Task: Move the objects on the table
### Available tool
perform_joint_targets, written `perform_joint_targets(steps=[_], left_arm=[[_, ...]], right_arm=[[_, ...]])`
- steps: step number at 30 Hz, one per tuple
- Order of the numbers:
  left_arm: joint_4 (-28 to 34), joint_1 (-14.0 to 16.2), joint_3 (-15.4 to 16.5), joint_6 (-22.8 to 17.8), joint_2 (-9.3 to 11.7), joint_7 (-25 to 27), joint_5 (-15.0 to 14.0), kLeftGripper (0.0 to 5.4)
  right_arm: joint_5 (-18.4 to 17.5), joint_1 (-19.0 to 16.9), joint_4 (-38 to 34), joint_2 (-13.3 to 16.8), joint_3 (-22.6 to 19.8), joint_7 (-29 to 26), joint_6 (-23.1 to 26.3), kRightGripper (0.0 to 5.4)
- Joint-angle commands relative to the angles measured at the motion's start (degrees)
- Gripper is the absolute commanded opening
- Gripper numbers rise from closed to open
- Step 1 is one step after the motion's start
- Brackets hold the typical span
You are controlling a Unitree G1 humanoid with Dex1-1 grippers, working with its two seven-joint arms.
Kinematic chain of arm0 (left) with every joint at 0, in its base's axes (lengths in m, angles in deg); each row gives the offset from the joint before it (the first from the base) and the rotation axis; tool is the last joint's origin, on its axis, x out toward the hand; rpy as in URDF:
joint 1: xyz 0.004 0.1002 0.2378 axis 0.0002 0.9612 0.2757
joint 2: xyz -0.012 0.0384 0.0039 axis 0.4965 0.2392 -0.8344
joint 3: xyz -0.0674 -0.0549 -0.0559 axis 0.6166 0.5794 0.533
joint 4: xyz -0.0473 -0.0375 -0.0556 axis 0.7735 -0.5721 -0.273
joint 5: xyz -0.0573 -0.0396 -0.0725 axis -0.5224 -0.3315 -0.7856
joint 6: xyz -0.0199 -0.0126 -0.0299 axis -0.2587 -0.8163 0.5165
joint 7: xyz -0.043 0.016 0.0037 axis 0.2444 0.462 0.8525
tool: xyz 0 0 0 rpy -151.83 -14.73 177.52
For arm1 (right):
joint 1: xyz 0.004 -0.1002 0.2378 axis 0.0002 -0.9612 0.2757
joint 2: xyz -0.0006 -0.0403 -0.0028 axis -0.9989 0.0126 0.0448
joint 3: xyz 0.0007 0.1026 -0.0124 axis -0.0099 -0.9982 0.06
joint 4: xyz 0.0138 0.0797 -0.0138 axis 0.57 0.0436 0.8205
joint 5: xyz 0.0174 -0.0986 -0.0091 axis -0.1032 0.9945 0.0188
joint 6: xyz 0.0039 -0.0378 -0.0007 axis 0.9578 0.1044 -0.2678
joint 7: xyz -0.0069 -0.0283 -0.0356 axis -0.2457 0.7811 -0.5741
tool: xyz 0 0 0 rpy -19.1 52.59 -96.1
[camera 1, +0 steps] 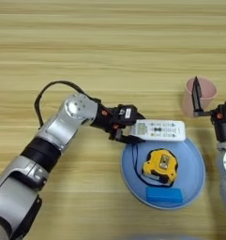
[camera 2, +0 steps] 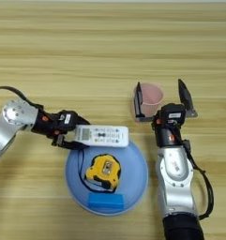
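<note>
Two grippers are at work over the table (camera 2: 109,47). At centre left of the frame, the left gripper (camera 1: 124,126) is closed on the left end of the white remote (camera 1: 160,130), which lies level across the upper rim of a round blue plate (camera 1: 194,176). Whether the remote rests on that rim or hangs just above it cannot be told. On the plate lie a yellow tape measure (camera 1: 160,166) and, below it near the lower rim, the flat blue block (camera 1: 164,195).

At centre right, the right gripper (camera 2: 162,101) stands wide open, one finger in the air above the pink cup (camera 2: 149,98) and the other well clear on the cup's right (nothing is yet gripped). The cup stands upright on the wood, just above and right of the plate.

Step in hand, as judged: the remote is being placed on the plate, while the right arm stays still. The next move calls for the left gripper to set the remote down on the plate and open.
</note>
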Motion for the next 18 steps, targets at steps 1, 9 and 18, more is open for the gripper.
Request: perform_joint_targets(steps=[1, 9, 18], left_arm=[[-3.3, -1.7, -1.9, 2.1, -1.0, -0.6, 2.4, 2.86], [-9.6, -3.1, -3.0, 5.1, -3.1, -2.3, 4.7, 2.86], [-12.5, -3.2, -3.1, 7.0, -4.1, -2.8, 5.7, 2.86]], right_arm=[[0.2, 0.0, -0.8, -0.6, 0.1, 0.6, -0.2, 5.4], [0.5, 0.0, -1.1, -0.9, 0.4, 0.9, -0.2, 5.4], [0.8, 0.0, -1.5, -1.2, 0.7, 1.3, 0.1, 5.4]])
